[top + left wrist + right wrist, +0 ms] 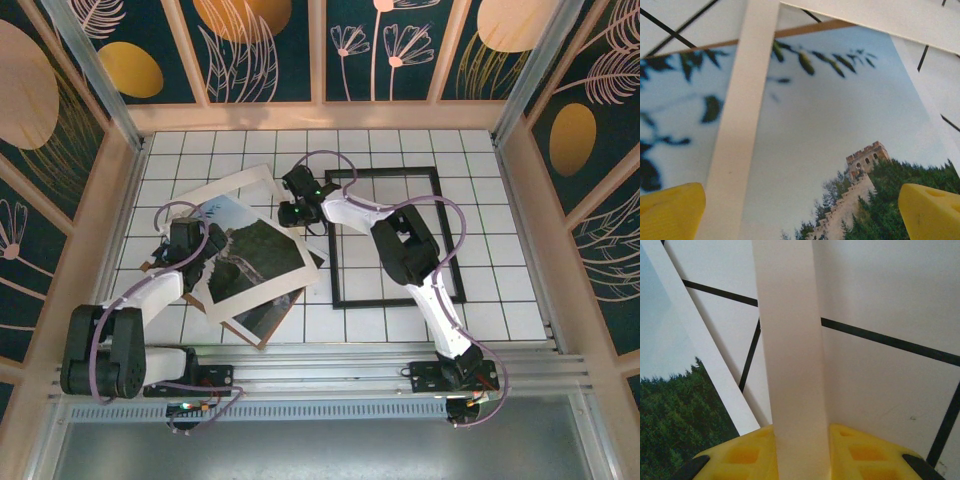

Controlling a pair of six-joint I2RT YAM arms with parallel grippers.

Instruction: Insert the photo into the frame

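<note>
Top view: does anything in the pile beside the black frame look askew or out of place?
Yes. The mat border lies crooked across the photo, one strip pinched by the right gripper. Photo and backing board sit rotated against the tabletop grid, outside the frame.

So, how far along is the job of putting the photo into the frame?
Nothing is done yet: the frame lies empty, tiles showing through. In hand: the right gripper pinches the mat border, which overlaps the photo; the left gripper hovers open over the photo. To do: move the photo into the frame.
</note>
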